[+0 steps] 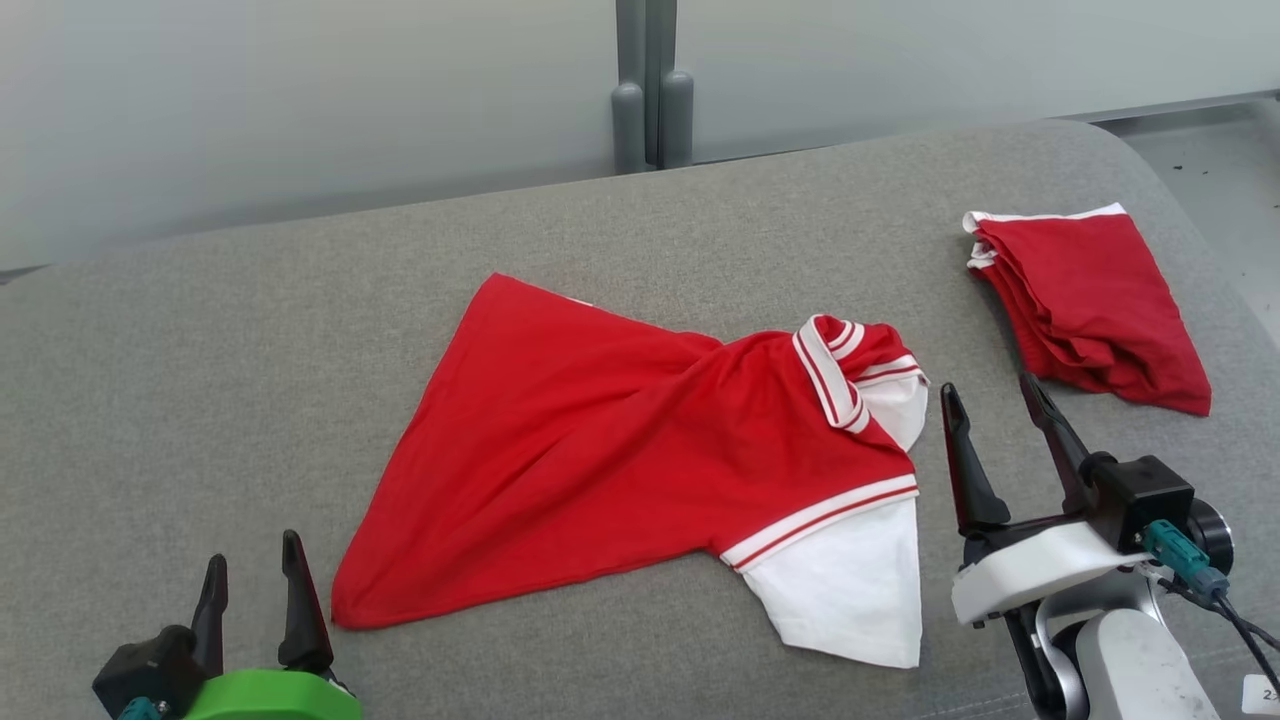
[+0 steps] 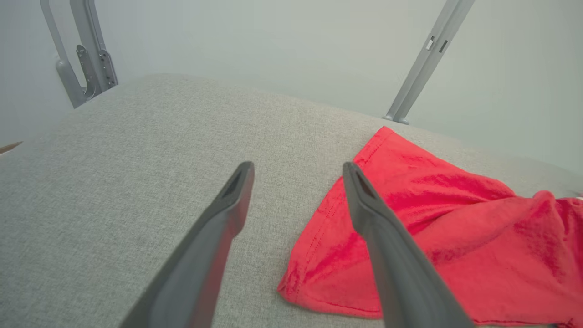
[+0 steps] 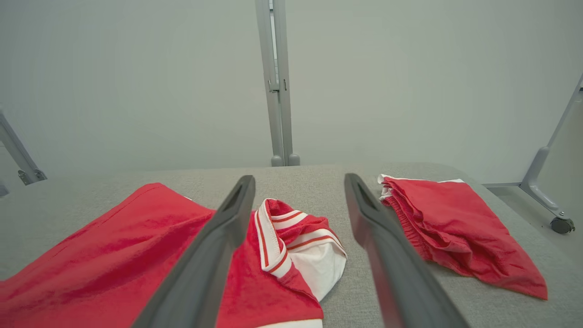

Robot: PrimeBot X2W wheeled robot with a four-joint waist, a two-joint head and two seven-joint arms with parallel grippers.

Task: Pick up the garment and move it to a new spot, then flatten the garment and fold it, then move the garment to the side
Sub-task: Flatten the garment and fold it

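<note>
Two grippers, both spread wide, both empty.

- Left gripper: just off the shirt's left hem corner, not touching it. The left wrist view has the fingers parted with bare pad between them and the right finger crossing over the hem edge.
- Shirt: red, lying mid-pad. The body fans out left, with twisted creases running toward the striped collar. The collar end is bunched and turned over. A white sleeve sticks out at the shirt's lower right.
- Right gripper: just right of the collar, apart from it, fingertips pointing away from the robot.
- Folded red cloth: well right of the shirt, beyond the right gripper. Looks like a finished piece.
- Grey post: behind the shirt, off the pad.

Step, as I read it: the shirt is set down in its spot and flattening comes next. The likely move is for the left to pinch the hem corner, the right to take the collar or shoulder, and both to pull apart to undo the twist.

Obstacles: none on the pad near the shirt. Watch the folded cloth, which is close to the right arm's swing.
</note>
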